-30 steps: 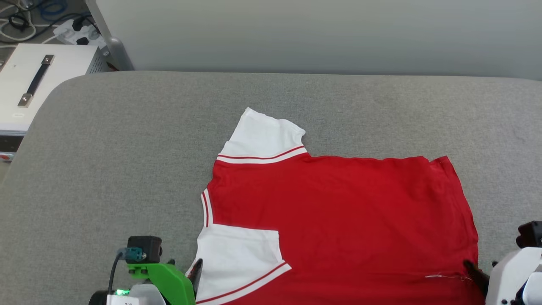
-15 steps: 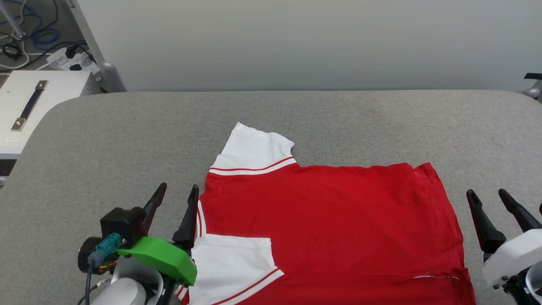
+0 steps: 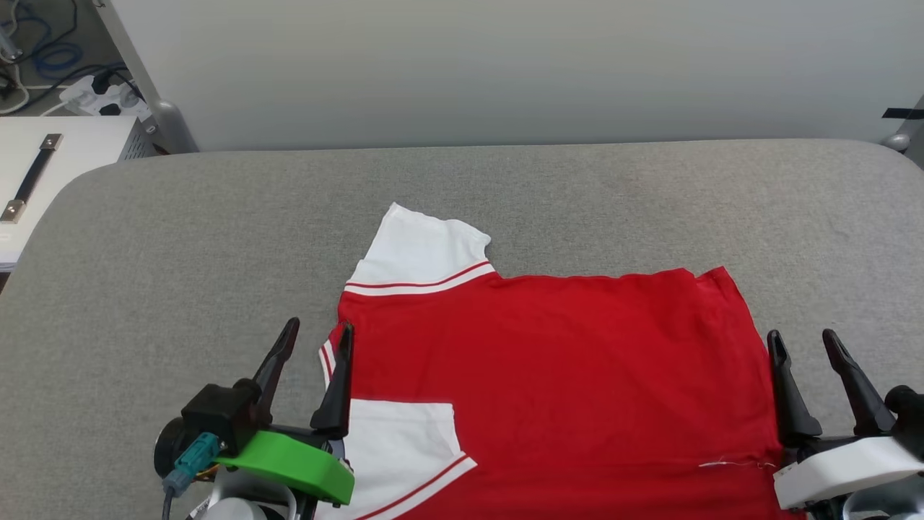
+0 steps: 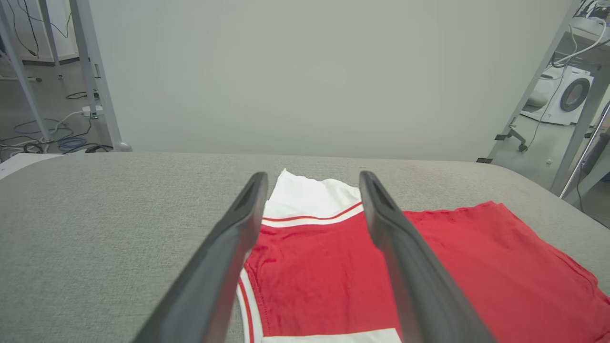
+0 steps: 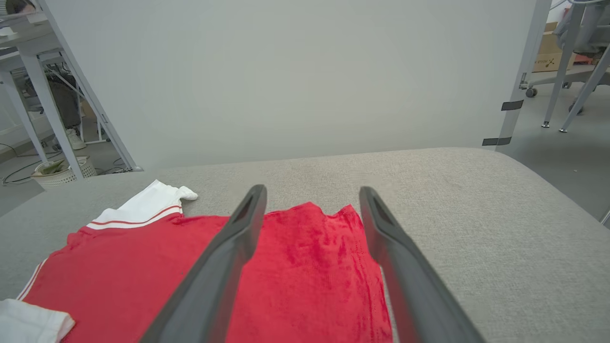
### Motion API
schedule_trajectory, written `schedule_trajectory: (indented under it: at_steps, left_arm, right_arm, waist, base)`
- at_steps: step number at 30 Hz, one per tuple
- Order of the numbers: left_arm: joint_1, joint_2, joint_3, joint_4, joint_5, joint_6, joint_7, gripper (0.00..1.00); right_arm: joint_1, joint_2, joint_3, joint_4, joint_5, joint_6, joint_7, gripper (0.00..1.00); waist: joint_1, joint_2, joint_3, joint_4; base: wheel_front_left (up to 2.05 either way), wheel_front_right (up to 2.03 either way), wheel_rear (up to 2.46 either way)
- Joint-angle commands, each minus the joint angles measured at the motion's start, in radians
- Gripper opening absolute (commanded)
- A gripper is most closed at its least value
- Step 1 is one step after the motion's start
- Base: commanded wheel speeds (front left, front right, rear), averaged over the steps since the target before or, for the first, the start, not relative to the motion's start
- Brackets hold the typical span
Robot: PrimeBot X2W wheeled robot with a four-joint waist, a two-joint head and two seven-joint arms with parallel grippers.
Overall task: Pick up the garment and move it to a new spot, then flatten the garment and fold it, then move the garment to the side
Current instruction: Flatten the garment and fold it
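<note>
Left end effector (image 3: 320,325) and right end effector (image 3: 801,334) have pulled back, fingers apart and empty; garment (image 3: 563,361) lies flat on tabletop (image 3: 216,217) between them, so it looks released and ready for folding.

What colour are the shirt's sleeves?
White with a red stripe; the far sleeve shows it best in the head view.

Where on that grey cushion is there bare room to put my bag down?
Bare: the broad strip between the garment and the wall, and the left part of the cushion beyond the left fingers. Crowded: the near edge, where the garment lies between the left fingers and the right fingers.
</note>
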Motion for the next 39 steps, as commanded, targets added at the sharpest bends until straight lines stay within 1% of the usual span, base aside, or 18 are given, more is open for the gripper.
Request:
schedule_trajectory:
  at_steps: [1, 5, 7, 9, 11, 14, 17, 18, 21, 23, 28, 32, 35, 39]
  left_arm:
    - [0.009, -0.013, 0.014, 0.011, 0.02, -0.018, -0.006, 1.0]
    - [-0.013, -0.032, 0.031, 0.047, 0.044, -0.064, -0.006, 1.0]
    - [-0.046, -0.023, 0.02, 0.08, 0.049, -0.088, -0.005, 1.0]
    - [-0.1, -0.003, 0.006, 0.112, 0.057, -0.104, 0.024, 1.0]
    - [-0.169, 0.02, -0.01, 0.137, 0.064, -0.117, 0.084, 1.0]
    - [-0.298, 0.057, -0.037, 0.167, 0.066, -0.134, 0.205, 1.0]
    - [-0.43, 0.082, -0.042, 0.197, 0.024, -0.145, 0.317, 1.0]
    - [-0.483, 0.103, -0.056, 0.214, 0.022, -0.149, 0.365, 1.0]
    - [-0.61, 0.145, -0.091, 0.262, -0.009, -0.154, 0.486, 1.0]
    - [-0.691, 0.165, -0.125, 0.292, -0.046, -0.155, 0.559, 1.0]
    - [-0.863, 0.218, -0.209, 0.392, -0.167, -0.156, 0.792, 1.0]
    - [-0.953, 0.243, -0.231, 0.48, -0.252, -0.156, 0.948, 1.0]
    - [-1.002, 0.256, -0.238, 0.531, -0.272, -0.156, 0.995, 1.0]
    - [-1.046, 0.267, -0.25, 0.592, -0.268, -0.156, 0.991, 1.0]
  right_arm:
    - [-0.005, 0.002, 0.005, 0.007, -0.004, -0.001, -0.009, 1.0]
    - [-0.022, -0.001, 0.016, 0.016, 0.002, -0.001, -0.015, 1.0]
    - [-0.031, -0.002, 0.019, 0.013, 0.003, -0.001, -0.014, 1.0]
    - [-0.042, -0.003, 0.022, 0.008, 0.004, -0.001, -0.01, 1.0]
    - [-0.055, -0.003, 0.028, 0.002, 0.002, -0.001, -0.006, 1.0]
    - [-0.081, -0.005, 0.039, -0.01, 0.001, -0.001, -0.004, 1.0]
    - [-0.109, -0.004, 0.052, -0.02, 0.001, -0.001, -0.002, 1.0]
    - [-0.12, -0.003, 0.058, -0.022, 0.0, -0.001, 0.0, 1.0]
    - [-0.148, 0.001, 0.074, -0.028, -0.002, -0.001, 0.0, 1.0]
    - [-0.163, 0.002, 0.081, -0.031, -0.002, -0.001, -0.003, 1.0]
    - [-0.194, 0.004, 0.101, -0.037, -0.002, -0.001, -0.005, 1.0]
    - [-0.216, 0.01, 0.115, -0.039, 0.0, -0.001, -0.004, 1.0]
    - [-0.224, 0.017, 0.128, -0.037, 0.004, -0.001, -0.004, 1.0]
    - [-0.233, 0.025, 0.146, -0.033, 0.007, -0.001, -0.013, 1.0]
  waist:
    - [0.0, 0.0, 0.008, -0.005]
    - [0.0, 0.0, 0.033, -0.018]
    - [0.0, 0.0, 0.052, -0.025]
    - [0.0, 0.0, 0.077, -0.035]
    - [0.0, 0.0, 0.106, -0.047]
    - [0.0, 0.0, 0.159, -0.068]
    - [0.0, 0.0, 0.213, -0.094]
    - [0.0, 0.0, 0.231, -0.104]
    - [0.0, 0.0, 0.276, -0.131]
    - [0.0, 0.0, 0.302, -0.147]
    - [0.0, 0.0, 0.361, -0.182]
    - [0.0, 0.0, 0.397, -0.208]
    - [0.0, 0.0, 0.419, -0.222]
    - [0.0, 0.0, 0.446, -0.236]
  base:
    - [0.0, 0.0, 0.0]
    - [0.0, 0.0, 0.0]
    - [0.0, 0.0, 0.0]
    - [0.0, 0.0, 0.0]
    - [0.0, 0.0, 0.0]
    - [0.0, 0.0, 0.0]
    - [0.0, 0.0, 0.0]
    - [0.0, 0.0, 0.0]
    - [0.0, 0.0, 0.0]
    - [0.0, 0.0, 0.0]
    - [0.0, 0.0, 0.0]
    - [0.0, 0.0, 0.0]
    - [0.0, 0.0, 0.0]
    - [0.0, 0.0, 0.0]
